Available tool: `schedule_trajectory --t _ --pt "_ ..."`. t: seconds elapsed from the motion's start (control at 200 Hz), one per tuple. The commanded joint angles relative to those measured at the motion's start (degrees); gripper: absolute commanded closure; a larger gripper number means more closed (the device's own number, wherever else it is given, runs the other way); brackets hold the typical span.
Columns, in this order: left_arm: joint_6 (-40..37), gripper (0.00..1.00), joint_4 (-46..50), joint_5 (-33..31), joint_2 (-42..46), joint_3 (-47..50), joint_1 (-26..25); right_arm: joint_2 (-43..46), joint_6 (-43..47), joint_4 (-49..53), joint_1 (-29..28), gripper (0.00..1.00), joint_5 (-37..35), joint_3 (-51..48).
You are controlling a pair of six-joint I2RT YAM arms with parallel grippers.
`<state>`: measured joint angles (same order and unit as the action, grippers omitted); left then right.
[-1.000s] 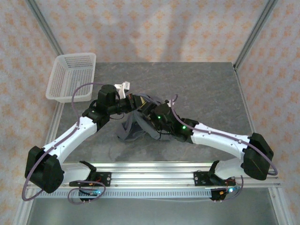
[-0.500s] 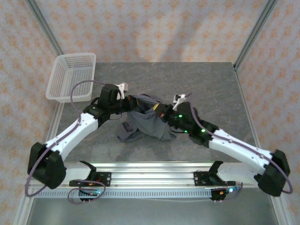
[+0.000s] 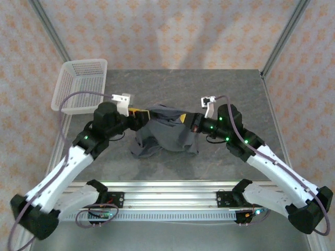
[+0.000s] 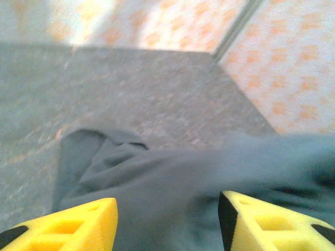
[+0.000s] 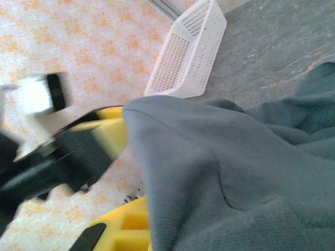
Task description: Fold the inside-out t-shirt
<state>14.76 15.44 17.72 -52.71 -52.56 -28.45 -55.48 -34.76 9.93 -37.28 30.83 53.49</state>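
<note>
**Mia:** Where is the shirt?

**Ben:** In the middle of the grey table [image 3: 235,94]. The inside-out t-shirt [image 3: 165,135] sits in a heap, and its top is pulled up between the two arms.

**Mia:** Is it heavy?

**Ben:** I think not. It looks soft, floppy and wrinkly, so it will sag. It's best to pinch it at an edge.

**Mia:** Who has it?

**Ben:** The right gripper [image 3: 186,121] is squeezed tight on the shirt's top edge. The left gripper [image 3: 141,118] has its fingers [image 4: 78,222] apart. There is cloth between them, but they are not pinching it.

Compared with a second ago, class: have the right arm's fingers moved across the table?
Yes. The right arm's fingers, shut on the t-shirt, have shifted rightward, farther from the white basket.
</note>
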Motion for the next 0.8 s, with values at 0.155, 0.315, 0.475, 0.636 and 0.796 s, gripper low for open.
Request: schedule_trajectory --t 0.155,0.315,0.475,0.636,0.796 --pt "-17.1 0.43 8.5 -8.2 -2.4 -3.1 -12.6 -4.6 3.7 2.6 1.8 1.00 7.7 4.4" --pt "-15.3 0.43 3.9 -7.3 -12.3 -7.2 -13.7 -4.7 4.8 2.7 1.8 1.00 12.4 4.4" --pt "-16.5 0.42 3.2 -13.9 -21.7 -11.5 -13.6 -3.2 5.4 3.0 1.8 1.00 13.5 3.9" --pt "-15.4 0.46 1.9 -14.6 -26.4 -14.6 -13.2 -3.1 6.2 3.2 1.8 1.00 16.1 3.8" --pt "-7.8 1.00 -3.1 18.1 -25.5 -16.2 -8.4 -0.1 9.5 6.6 2.5 1.00 5.2 1.3"
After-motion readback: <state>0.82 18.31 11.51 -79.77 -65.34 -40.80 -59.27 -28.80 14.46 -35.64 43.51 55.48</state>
